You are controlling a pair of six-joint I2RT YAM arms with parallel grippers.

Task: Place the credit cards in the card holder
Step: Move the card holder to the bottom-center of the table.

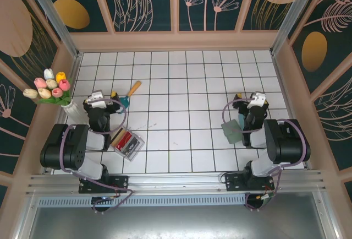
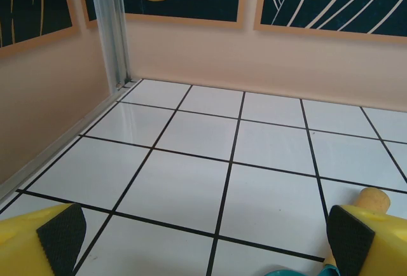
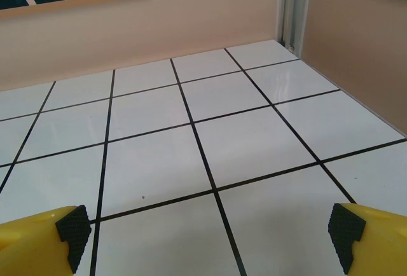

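While both arms sit folded near their bases, the left tool (image 1: 102,94) hangs over the white tiled surface (image 1: 187,85) at about 9 o'clock, its jaws spread wide with nothing between them. From the left wrist, its black pads (image 2: 62,234) frame bare tiles. The wooden handle end of a teal trowel (image 2: 372,198) shows just beside the right-hand pad. From above, the trowel (image 1: 130,95) lies just at 3 o'clock of that tool, handle aimed toward 1 o'clock.

The right tool (image 1: 251,98) is at about 3 o'clock on the surface, likewise spread wide and holding nothing. Its pads (image 3: 346,234) stand far apart above open tiles in the right wrist view.

The credit cards (image 1: 127,140), red and dark ones, lie together in a clear tray (image 1: 136,150) at about 7 o'clock, close beside the left arm and at 5 o'clock of the left tool. The card holder (image 1: 231,130), flat and sage-green, lies on the surface at about 4 o'clock. The right arm crosses over its 3 o'clock edge. Cards and holder are well apart, with open tiles between them.

A white vase (image 1: 70,110) of tulips (image 1: 50,87) stands by the wall at 9 o'clock.
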